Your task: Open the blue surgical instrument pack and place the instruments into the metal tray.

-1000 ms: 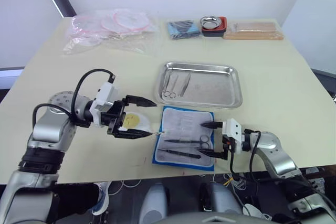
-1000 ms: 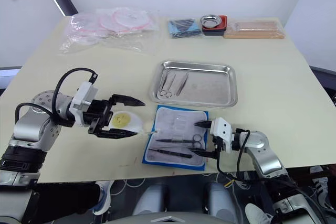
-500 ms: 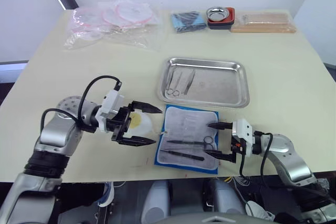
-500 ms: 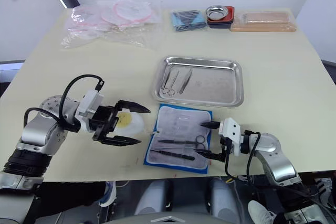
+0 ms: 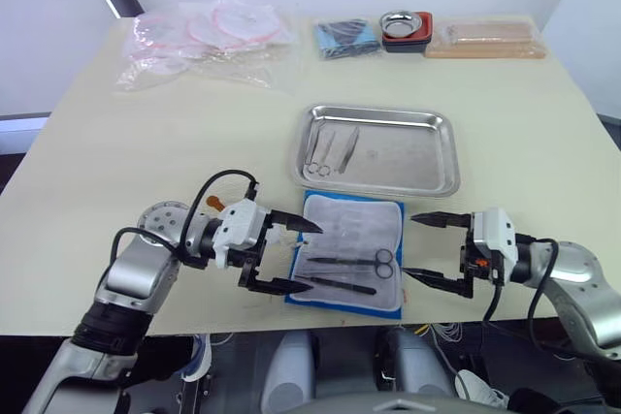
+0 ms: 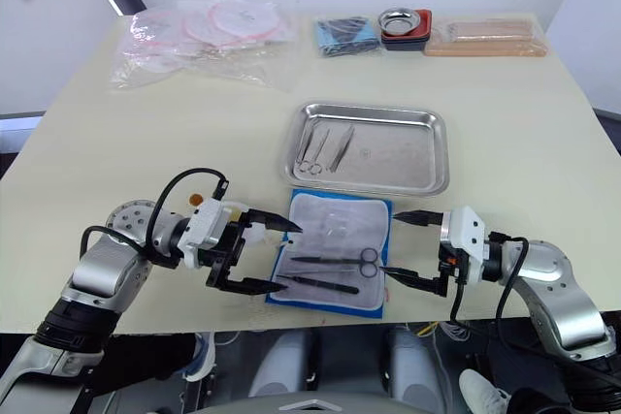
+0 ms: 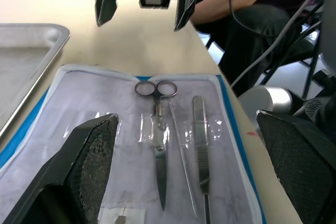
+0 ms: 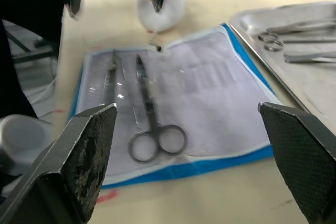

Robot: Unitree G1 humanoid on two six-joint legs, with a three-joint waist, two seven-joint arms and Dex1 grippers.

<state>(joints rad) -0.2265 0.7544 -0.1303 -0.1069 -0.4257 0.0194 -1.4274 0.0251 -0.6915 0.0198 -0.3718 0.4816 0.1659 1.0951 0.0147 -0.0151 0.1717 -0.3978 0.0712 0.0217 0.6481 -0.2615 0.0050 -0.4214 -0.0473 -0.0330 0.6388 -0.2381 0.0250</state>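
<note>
We see a bright-blue surgical instrument pack [image 5: 349, 253] with pale grey-white lining, silver instruments [image 5: 342, 271], a shiny silver metal tray [image 5: 408, 154] and a cream table [image 5: 146, 152].

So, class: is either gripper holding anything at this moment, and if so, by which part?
Nothing is held. The left gripper and the right gripper are both open and empty, flanking the blue surgical instrument pack, where scissors lie untouched.

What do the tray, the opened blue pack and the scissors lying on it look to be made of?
The metal tray: likely stainless steel, brushed and dull-shiny, with a rolled rim catching light. The blue surgical instrument pack: looks like thin paper or nonwoven wrap, blue backing, pale matte lining with a glossy clear film over it. The scissors: polished steel by the look, silver with bright glints.
</note>
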